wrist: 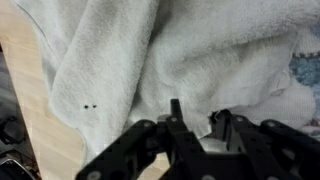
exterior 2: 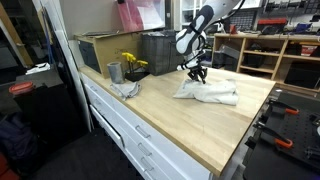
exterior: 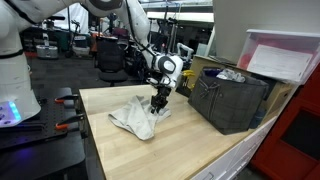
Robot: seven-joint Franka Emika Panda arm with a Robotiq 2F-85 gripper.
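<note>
In an exterior view, a white towel (exterior: 133, 119) lay crumpled near the middle of the light wooden tabletop (exterior: 190, 150). The gripper (exterior: 158, 104) pointed down at a slant onto the towel's far edge, its fingertips touching the cloth. The jaws stood partly open. The white and black arm (exterior: 140, 45) reached in from the picture's upper left. A dark crate (exterior: 232, 105) stood on the tabletop at the picture's right, well apart from the towel, with pale things inside it. Above and behind the crate sat a clear box (exterior: 285, 55) with a whitish rim and pinkish contents. The robot's white base (exterior: 15, 70) rose at the picture's left edge, with a blue glow low on it.
</note>
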